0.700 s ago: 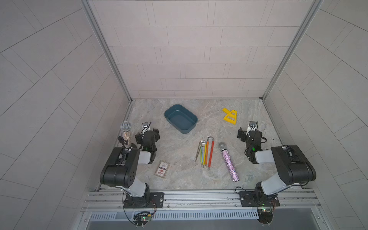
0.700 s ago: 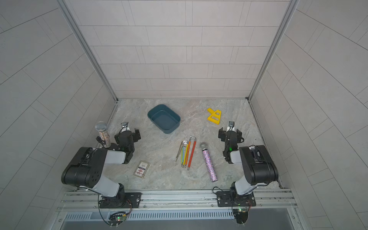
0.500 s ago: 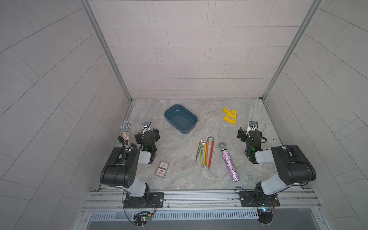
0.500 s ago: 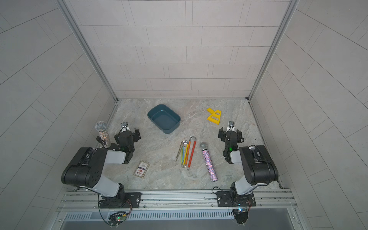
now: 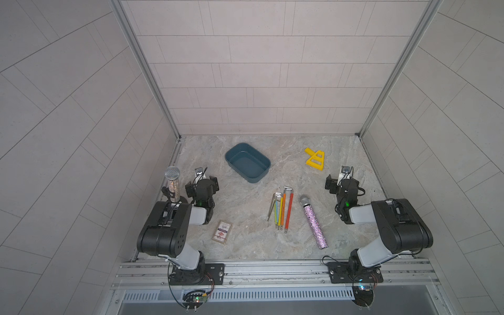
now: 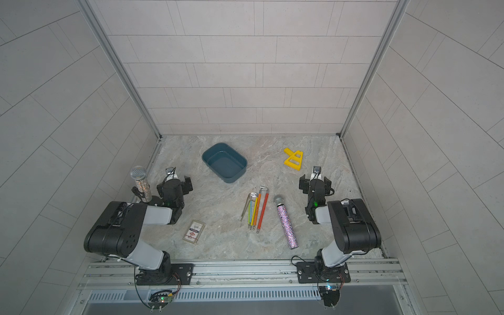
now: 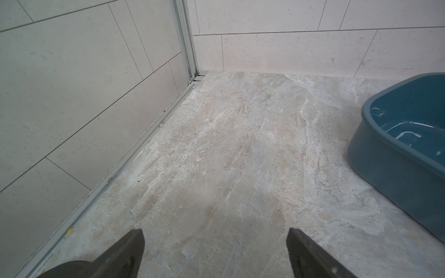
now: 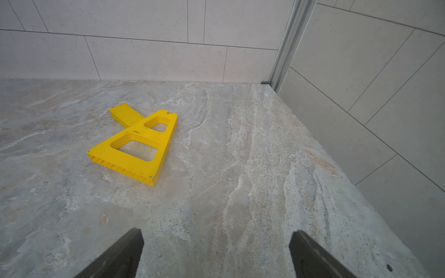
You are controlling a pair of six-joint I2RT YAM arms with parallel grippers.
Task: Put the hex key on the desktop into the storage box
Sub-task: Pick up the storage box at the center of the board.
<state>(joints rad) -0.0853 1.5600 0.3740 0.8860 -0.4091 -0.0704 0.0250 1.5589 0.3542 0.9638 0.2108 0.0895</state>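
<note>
Marble desktop [image 5: 245, 231], left hand [image 7: 215, 231] spread wide, empty, right hand [image 8: 218, 231] likewise

1. The light is bright, even and diffuse in all views and falls from above.
2. Shadows on the tabletop [image 5: 245, 212] are short, faint and soft-edged.
3. In the left wrist view, white glare streaks lie on the glossy floor of the storage box [image 7: 390, 173].
4. The edges of the wrist views show mild wide-angle stretch.
5. Both top views are slightly soft, and fine detail is smeared.
</note>
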